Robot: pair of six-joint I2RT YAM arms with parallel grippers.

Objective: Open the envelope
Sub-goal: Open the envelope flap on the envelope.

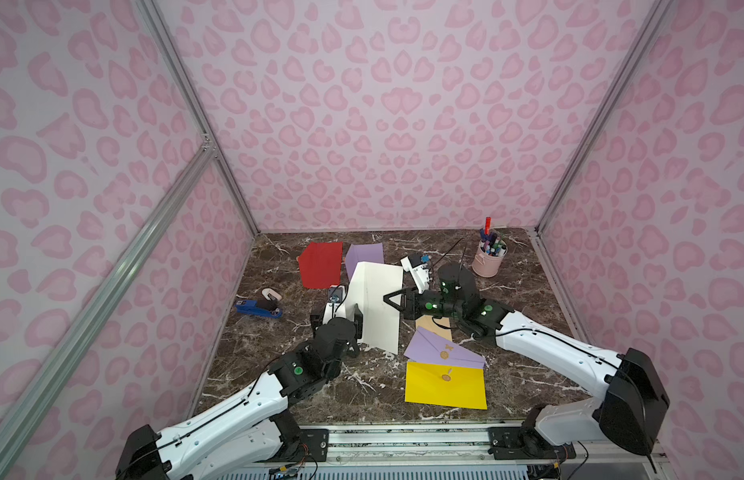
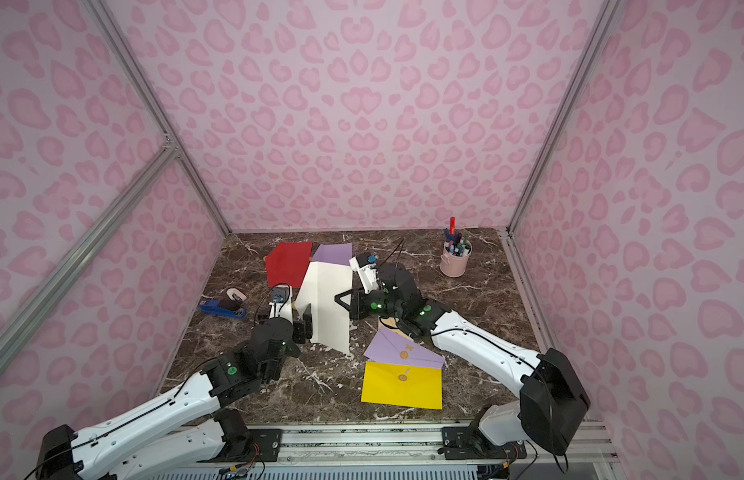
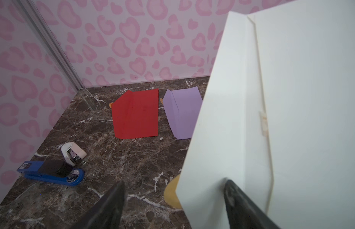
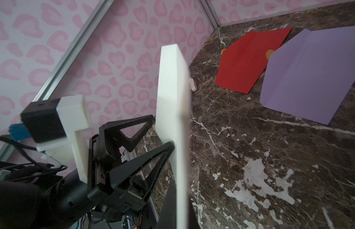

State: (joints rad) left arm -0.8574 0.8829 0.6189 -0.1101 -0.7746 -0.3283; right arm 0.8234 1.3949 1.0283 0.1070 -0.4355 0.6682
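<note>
The white envelope [image 1: 378, 303] [image 2: 326, 307] is held upright in the air above mid-table, its flap swung out toward the left arm. My right gripper [image 1: 387, 298] [image 2: 337, 298] is shut on the envelope's right edge; in the right wrist view its dark fingers [image 4: 168, 198] pinch the thin white sheet [image 4: 172, 89]. My left gripper [image 1: 346, 320] [image 3: 173, 190] is open, and the flap's lower corner [image 3: 202, 178] lies between its fingers. One finger [image 3: 238, 200] rests against the flap's face, the other [image 3: 115, 198] hangs over bare marble. A tan disc [image 3: 170, 193] shows beside the flap's corner.
Red [image 1: 320, 264] and purple [image 1: 364, 255] envelopes lie behind. A sealed purple envelope [image 1: 441, 351], a yellow one [image 1: 445, 384] and a tan one [image 1: 432, 325] lie at front right. A blue stapler [image 1: 258, 308] and white staple remover [image 1: 271, 294] sit left, a pink pen cup [image 1: 488, 259] back right.
</note>
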